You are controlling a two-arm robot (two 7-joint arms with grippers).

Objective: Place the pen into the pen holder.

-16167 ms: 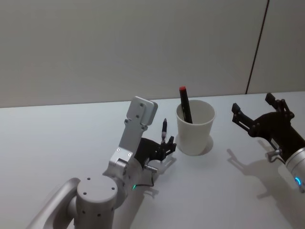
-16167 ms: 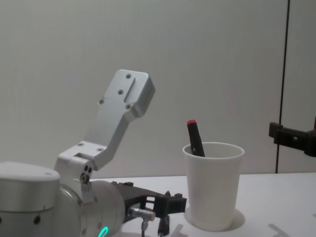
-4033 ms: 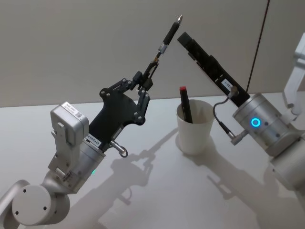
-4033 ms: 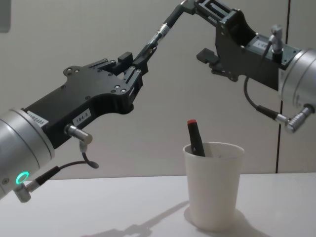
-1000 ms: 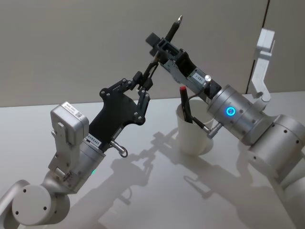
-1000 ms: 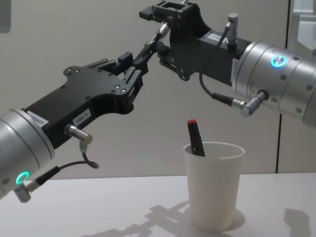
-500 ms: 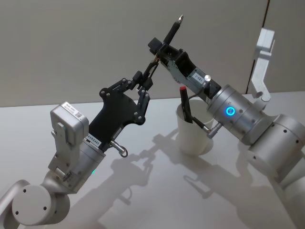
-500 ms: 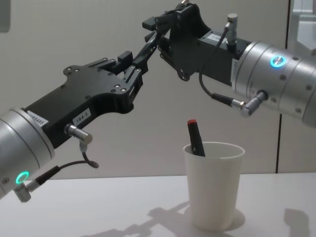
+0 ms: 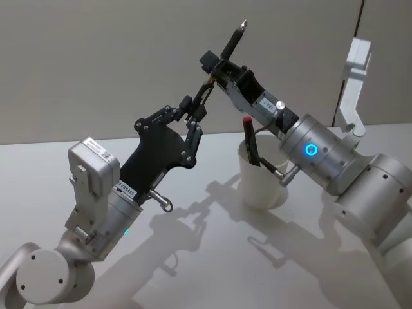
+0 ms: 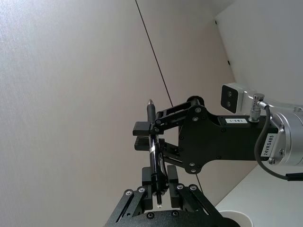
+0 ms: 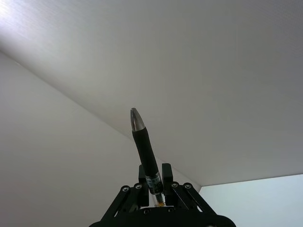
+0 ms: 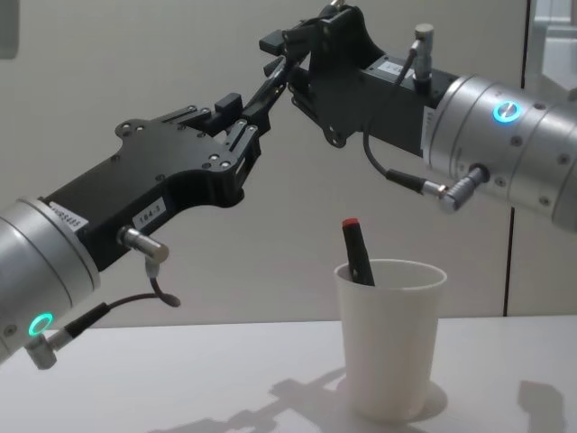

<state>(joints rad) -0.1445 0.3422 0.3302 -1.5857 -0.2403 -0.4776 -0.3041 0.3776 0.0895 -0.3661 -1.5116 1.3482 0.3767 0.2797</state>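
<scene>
Both arms are being held raised, left gripper (image 9: 198, 106) and right gripper (image 9: 216, 66) meeting high up, fingers closed.

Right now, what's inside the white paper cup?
The pen holder has a dark marker with a red cap leaning against its rim, cap up. Its lower end and the cup's bottom are hidden by the wall. The pen is high above, held by both claws.

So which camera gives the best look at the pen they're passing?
The right wrist view: the pen stands unobstructed against the wall. In the left wrist view both grippers crowd it; the head view shows mostly its tip; the chest view barely shows it.
</scene>
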